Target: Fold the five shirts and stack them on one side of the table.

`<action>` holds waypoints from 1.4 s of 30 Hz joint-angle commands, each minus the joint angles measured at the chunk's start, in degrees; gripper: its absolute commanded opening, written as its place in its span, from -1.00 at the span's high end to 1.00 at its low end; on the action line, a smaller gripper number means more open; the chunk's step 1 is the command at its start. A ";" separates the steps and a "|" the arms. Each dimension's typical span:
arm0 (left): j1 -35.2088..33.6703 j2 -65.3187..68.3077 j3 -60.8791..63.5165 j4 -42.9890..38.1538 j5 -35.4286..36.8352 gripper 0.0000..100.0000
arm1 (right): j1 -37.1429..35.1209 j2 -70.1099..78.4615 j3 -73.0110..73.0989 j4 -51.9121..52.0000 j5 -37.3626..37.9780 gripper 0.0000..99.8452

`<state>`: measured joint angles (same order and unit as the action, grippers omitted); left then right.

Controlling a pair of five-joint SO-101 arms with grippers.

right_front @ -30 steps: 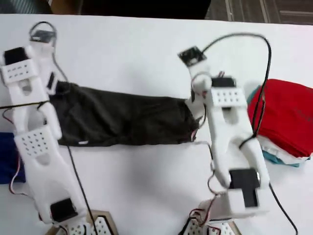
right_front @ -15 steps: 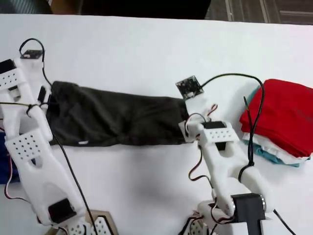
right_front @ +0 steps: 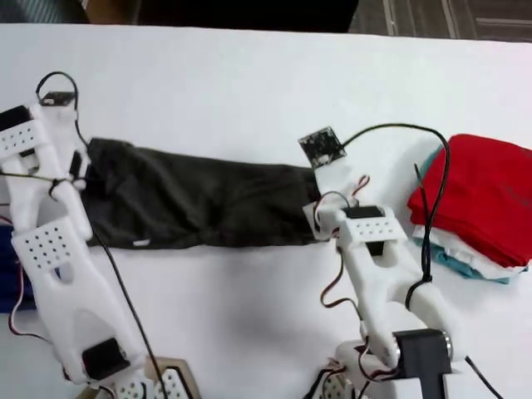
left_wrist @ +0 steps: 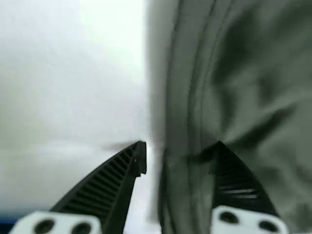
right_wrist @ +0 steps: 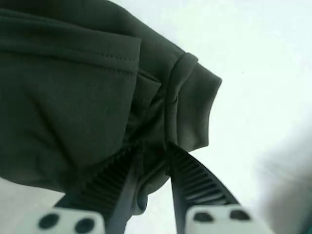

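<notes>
A dark olive shirt [right_front: 199, 199] lies folded into a long strip across the middle of the white table [right_front: 249, 83]. My left gripper [right_front: 79, 170] is at its left end. In the left wrist view it [left_wrist: 180, 146] stands open, one finger [left_wrist: 126, 170] over bare table, the other over the shirt [left_wrist: 234, 73], with the cloth's edge between them. My right gripper [right_front: 317, 218] is at the strip's right end. Seen from the right wrist, it [right_wrist: 153, 146] is shut on a bunched fold of the shirt [right_wrist: 73, 87].
At the right edge sits a stack of folded shirts, red [right_front: 482, 191] on top with white and teal [right_front: 474, 264] beneath. A blue shirt [right_front: 10, 266] peeks out at the left edge behind the left arm. Black cables [right_front: 432, 191] loop over the right arm.
The right arm drew back toward the front and its gripper dropped onto the shirt's right end. The left arm shifted slightly left at the shirt's left end. The shirt stayed put.
</notes>
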<state>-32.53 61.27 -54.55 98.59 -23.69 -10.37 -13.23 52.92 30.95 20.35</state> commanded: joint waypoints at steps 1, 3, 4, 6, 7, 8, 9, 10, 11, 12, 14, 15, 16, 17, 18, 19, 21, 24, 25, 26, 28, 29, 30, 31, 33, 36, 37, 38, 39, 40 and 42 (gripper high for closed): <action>3.52 1.23 0.48 2.73 0.35 0.77 | -0.48 -3.12 -0.53 -0.92 -0.53 0.86; 4.04 1.76 0.57 2.73 0.35 0.95 | -0.48 -3.12 -0.53 -0.92 -0.53 0.86; 4.13 2.11 0.31 2.90 0.35 0.96 | -0.48 -3.12 -0.53 -0.92 -0.53 0.86; 4.13 2.11 0.31 2.99 0.18 0.95 | -0.40 -3.12 -0.53 -0.92 -0.53 0.86; 4.04 2.11 0.31 2.99 0.18 0.95 | -0.40 -3.12 -0.53 -0.92 -0.53 0.86; 3.87 2.11 0.31 2.99 0.18 0.95 | -0.40 -3.12 -0.53 -0.92 -0.53 0.86; 3.78 2.11 0.31 2.99 0.26 0.95 | -0.40 -3.12 -0.53 -0.92 -0.53 0.86; 3.52 2.02 0.31 2.99 0.44 0.95 | -0.40 -3.12 -0.53 -0.92 -0.53 0.86; 3.34 2.02 0.13 3.08 0.53 0.95 | -0.31 -3.21 -0.53 -0.92 -0.62 0.86; 3.25 2.02 -0.40 3.52 0.53 0.95 | -0.13 -3.21 -0.53 -0.92 -0.62 0.86; 3.25 0.97 -1.36 3.69 0.62 0.95 | 0.04 -3.21 -0.88 -0.84 -0.62 0.86; 3.25 -0.18 -1.63 3.69 0.62 0.95 | 0.13 -3.21 -1.14 -0.75 -0.70 0.86; 3.43 -1.85 -1.63 3.69 0.70 0.95 | 0.40 -3.21 -1.23 -0.75 -1.23 0.86; 3.60 -3.96 -1.36 3.69 1.32 0.95 | 1.01 -3.21 -1.32 -0.75 -2.73 0.86; 3.96 -6.42 -1.10 3.69 2.02 0.95 | 1.80 -3.21 -1.41 -0.84 -4.57 0.86; 4.48 -8.97 -1.01 3.78 2.46 0.95 | 2.86 -3.38 -1.49 -0.92 -6.15 0.86; 5.89 -14.68 -0.22 3.78 2.55 0.95 | 4.88 -4.53 -1.93 -0.92 -8.70 0.86; 9.23 -23.47 2.68 3.78 2.55 0.95 | 8.04 -6.90 -1.93 -0.75 -11.25 0.86; 10.64 -26.02 3.91 3.78 2.73 0.95 | 9.01 -7.60 -1.85 -0.66 -11.96 0.86; 12.04 -28.57 5.14 3.78 3.16 0.95 | 9.80 -8.22 -1.85 -0.57 -12.66 0.86; 15.12 -32.88 7.43 3.69 5.01 0.95 | 11.21 -8.84 -1.85 -0.48 -13.71 0.86; 16.97 -34.64 8.31 3.60 5.63 0.95 | 11.82 -9.01 -1.85 -0.48 -14.15 0.86; 18.90 -35.96 8.84 3.52 6.24 0.95 | 12.44 -9.19 -1.85 -0.48 -14.68 0.86; 21.01 -36.92 9.10 3.52 6.95 0.95 | 12.97 -9.27 -1.85 -0.48 -15.30 0.86; 25.32 -38.33 9.10 3.52 8.44 0.95 | 14.20 -9.36 -1.85 -0.57 -16.70 0.86; 32.26 -39.38 9.01 3.52 10.20 0.95 | 16.31 -9.36 -1.93 -0.75 -18.73 0.86; 34.55 -39.56 9.01 3.43 10.55 0.95 | 17.10 -9.36 -1.93 -0.84 -19.43 0.86; 36.84 -39.56 9.01 3.34 10.64 0.95 | 17.80 -9.36 -2.02 -0.84 -20.13 0.86; 39.12 -39.56 8.92 3.34 10.64 0.95 | 18.33 -9.36 -2.11 -0.84 -20.92 0.86; 41.14 -39.56 8.92 3.25 10.64 0.95 | 18.86 -9.36 -2.11 -0.84 -21.63 0.86; 44.84 -39.21 8.92 2.37 10.64 0.95 | 19.65 -9.45 -2.11 -0.84 -22.77 0.86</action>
<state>6.95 25.67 -45.49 101.49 -13.41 7.82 -19.82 52.92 30.95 -0.92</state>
